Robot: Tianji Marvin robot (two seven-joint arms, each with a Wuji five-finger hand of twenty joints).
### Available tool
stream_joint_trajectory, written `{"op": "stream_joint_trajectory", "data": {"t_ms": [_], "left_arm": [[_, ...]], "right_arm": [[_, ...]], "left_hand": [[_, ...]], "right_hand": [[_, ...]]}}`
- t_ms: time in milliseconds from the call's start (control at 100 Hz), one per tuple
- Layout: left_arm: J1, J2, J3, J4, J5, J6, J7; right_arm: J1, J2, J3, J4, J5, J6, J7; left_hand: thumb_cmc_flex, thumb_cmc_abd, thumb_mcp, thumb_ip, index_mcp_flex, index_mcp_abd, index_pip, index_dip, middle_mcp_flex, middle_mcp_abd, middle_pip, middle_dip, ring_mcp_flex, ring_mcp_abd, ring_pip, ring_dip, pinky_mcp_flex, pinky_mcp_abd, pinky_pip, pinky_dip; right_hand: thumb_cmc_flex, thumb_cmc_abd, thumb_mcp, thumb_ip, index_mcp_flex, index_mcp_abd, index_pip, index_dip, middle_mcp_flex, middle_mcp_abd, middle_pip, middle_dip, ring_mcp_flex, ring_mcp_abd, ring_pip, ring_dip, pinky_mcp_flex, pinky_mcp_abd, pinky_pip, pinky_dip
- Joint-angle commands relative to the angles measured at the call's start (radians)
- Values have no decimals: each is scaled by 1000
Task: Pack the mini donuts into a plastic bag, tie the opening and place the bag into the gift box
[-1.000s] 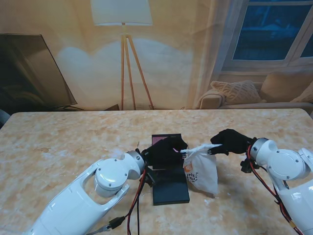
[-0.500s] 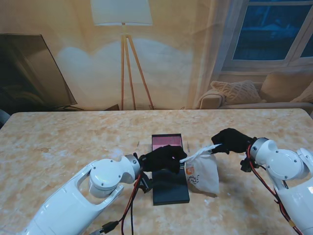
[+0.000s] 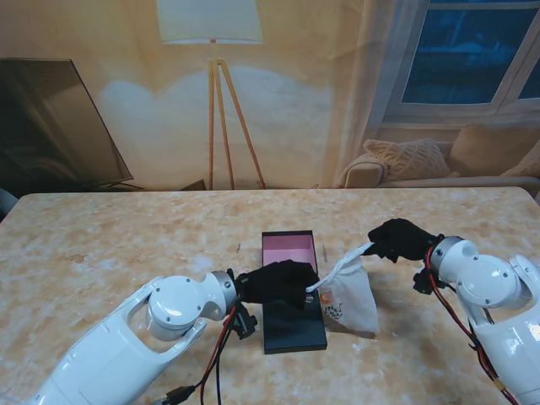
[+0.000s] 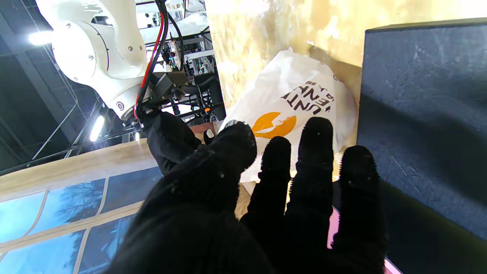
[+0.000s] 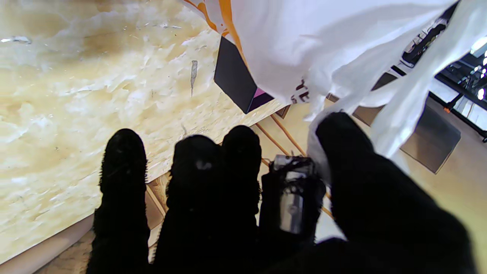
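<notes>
A white plastic bag (image 3: 349, 295) with an orange logo stands on the table just right of the gift box. Its two handle strips are pulled apart. My right hand (image 3: 398, 240) is shut on one strip, held up beyond the bag; the right wrist view shows the strip (image 5: 384, 102) pinched by my thumb. My left hand (image 3: 278, 283) grips the other strip over the box, and its fingers (image 4: 315, 152) lie against the bag (image 4: 293, 102). The donuts are hidden inside. The black gift box (image 3: 289, 250) with a pink inside lies open behind my left hand.
The box's black lid (image 3: 295, 329) lies on the table nearer to me, partly under my left hand, and appears as a dark wall (image 4: 422, 114) in the left wrist view. Red and black cables (image 3: 221, 354) hang from my left forearm. Marbled table top (image 3: 126, 245) spreads around.
My left hand has drawn toward me with its strip, uncovering more of the pink box. The right hand edged away, and the strips are stretched tighter.
</notes>
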Motion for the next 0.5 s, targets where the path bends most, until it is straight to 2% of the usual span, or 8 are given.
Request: {"op": "stream_joint_trajectory", "data": {"t_ms": [0,140,260,320,360,410,450,490], "left_arm": [[7,6,0,-2,5,-2,-20],[4,5,9,-1,5,-1,-20],[-2,0,20,1,-2,4,-12],[-3,-2,24,0,-5,6,-8],[-4,-2,26,0,-6,7,-5],[-5,-4,28,0,-7,8,-2],[-5,-5,29,-1,-9,9,2],[-6,-6,30,-1,-10,11,4]], "right_arm": [[-2,-9,-1,11,0,4,1],[5,-14,-11,22,1,18,-17],[7,-21,-21,32,0,15,-52],[6,-24,-23,38,-15,-2,-78],[4,-26,-22,40,-31,-18,-97],[-2,-27,-19,40,-52,-42,-109],[-7,-26,-15,37,-64,-57,-117],[-13,-27,-12,34,-75,-71,-125]], "left_hand": [[-6,11,48,24,84,-6,87,44,0,-23,-8,11,-9,8,-10,24,0,-10,19,32],[-3,14,44,22,80,1,75,42,-1,-23,-10,14,-9,8,-11,25,-2,-9,23,38],[-2,17,37,20,76,3,67,41,-1,-24,-10,16,-9,8,-9,26,-1,-9,27,42],[0,18,33,18,74,6,63,40,-3,-25,-10,16,-10,7,-8,27,1,-9,30,45],[1,19,30,17,73,5,61,39,-4,-25,-10,16,-10,6,-7,27,2,-7,32,47],[2,20,27,16,72,6,59,38,-4,-24,-9,17,-9,7,-7,28,2,-8,35,49],[4,21,23,16,72,7,58,37,-3,-25,-8,17,-8,7,-5,29,4,-8,38,51],[6,22,20,15,70,8,57,36,-4,-25,-8,18,-9,7,-5,29,4,-8,41,54]], "right_hand": [[54,102,-27,54,19,15,83,35,-4,24,32,-7,-14,3,37,26,-15,20,22,15],[86,142,-91,51,15,27,84,41,-16,34,30,-5,-25,14,42,28,-24,22,27,21],[75,132,-101,56,11,14,75,43,-14,30,27,-6,-23,10,46,29,-18,19,32,23],[42,112,-90,64,1,-17,35,42,-18,33,8,-19,-28,10,27,20,-13,17,32,22],[6,107,-95,70,-38,-32,-53,22,-36,42,-22,-37,-50,19,-6,10,-19,17,25,18],[-30,113,-118,81,-117,-40,-209,-33,-74,60,-64,-60,-85,31,-52,3,-30,17,11,15],[2,93,-160,32,-210,-16,-376,-184,-115,73,-99,-76,-123,41,-96,1,-49,22,-4,19],[21,74,-187,6,-289,6,-484,-274,-161,95,-141,-95,-164,55,-144,-10,-71,25,-19,20]]}}
